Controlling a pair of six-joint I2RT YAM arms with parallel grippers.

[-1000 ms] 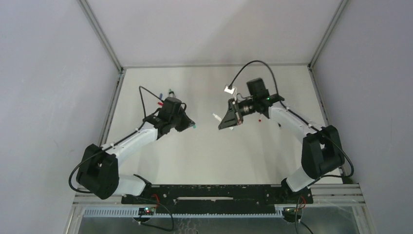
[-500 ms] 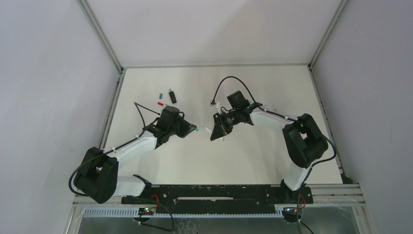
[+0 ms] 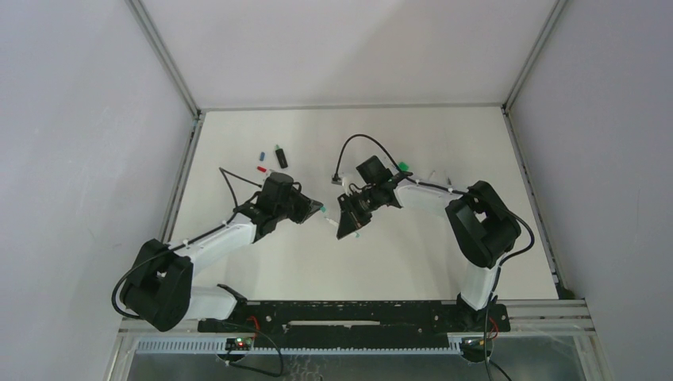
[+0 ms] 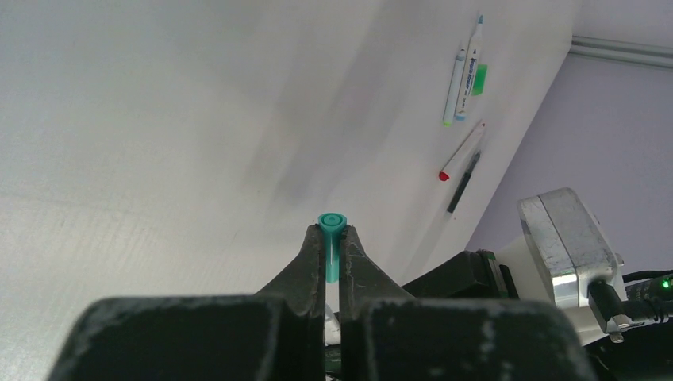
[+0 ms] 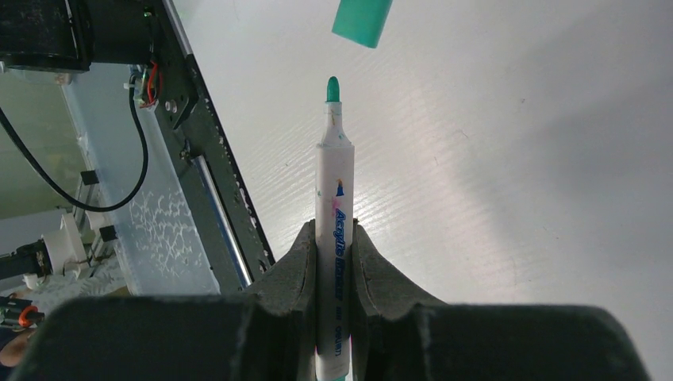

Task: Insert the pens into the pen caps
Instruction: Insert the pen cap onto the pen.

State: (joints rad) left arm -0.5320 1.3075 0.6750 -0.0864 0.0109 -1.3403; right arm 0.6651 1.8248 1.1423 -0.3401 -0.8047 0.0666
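Judging from the gap, this pair is not yet joined, and other pens (image 4: 455, 87) are left lying well beyond the left gripper (image 4: 333, 238). A teal cap (image 4: 332, 225) is pinched in its closed jaws; a teal-tipped pen (image 5: 333, 182) is clamped by the right gripper (image 5: 334, 238), the cap just ahead, slightly off-line.

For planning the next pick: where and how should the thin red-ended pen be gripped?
Probably grip the red-ended pen toward its red end, from above, across the barrel: it lies flat, and the dark pen lies close beside the red end.
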